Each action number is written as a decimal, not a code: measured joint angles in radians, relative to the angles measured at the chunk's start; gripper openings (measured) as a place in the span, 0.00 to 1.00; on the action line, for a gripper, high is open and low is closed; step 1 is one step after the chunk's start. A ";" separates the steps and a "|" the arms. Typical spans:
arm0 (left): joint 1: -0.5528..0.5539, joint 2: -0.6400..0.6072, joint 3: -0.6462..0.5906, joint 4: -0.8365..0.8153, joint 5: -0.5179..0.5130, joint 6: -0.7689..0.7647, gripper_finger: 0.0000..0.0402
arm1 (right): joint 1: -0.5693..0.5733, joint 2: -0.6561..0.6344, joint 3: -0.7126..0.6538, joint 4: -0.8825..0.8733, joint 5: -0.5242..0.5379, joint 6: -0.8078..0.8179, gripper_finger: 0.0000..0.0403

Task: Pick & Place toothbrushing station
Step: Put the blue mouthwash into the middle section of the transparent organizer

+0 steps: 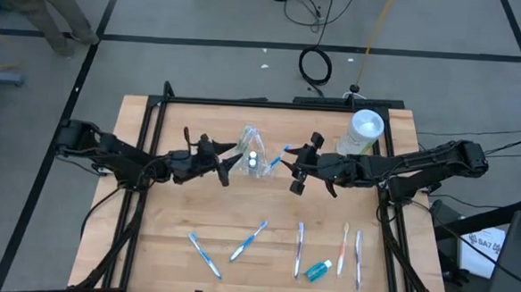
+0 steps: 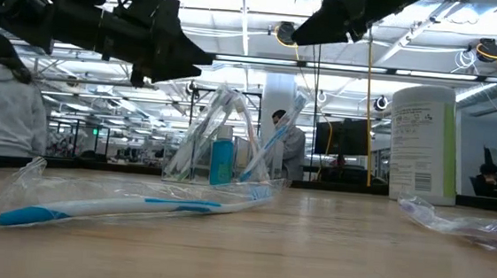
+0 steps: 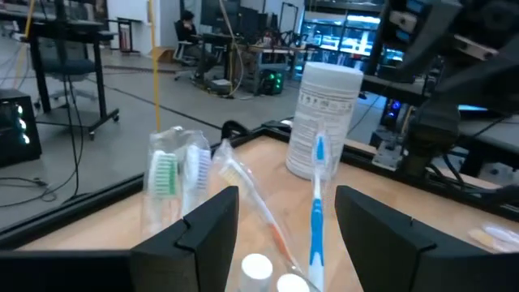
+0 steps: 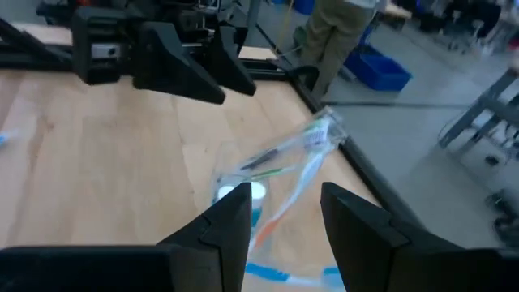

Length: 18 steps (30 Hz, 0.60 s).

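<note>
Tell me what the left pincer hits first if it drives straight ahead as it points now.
Most likely the clear container holding toothbrushes: the left pincer, open, points right at it from close by. The white canister stands farther beyond.

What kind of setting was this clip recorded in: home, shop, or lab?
Most likely a robotics lab or open workshop. A wooden table stands on a taped grey floor with loose cables, and behind it the low view shows rows of workstations with monitors under exposed ceiling lights.

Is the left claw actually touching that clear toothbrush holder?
Apart. In the low view the left gripper hangs above the clear container with background showing between them; its jaws stand open.
</note>
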 joint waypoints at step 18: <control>-0.042 0.001 0.000 -0.055 0.001 -0.023 0.53 | 0.238 -0.023 0.000 -0.227 -0.210 -0.030 0.35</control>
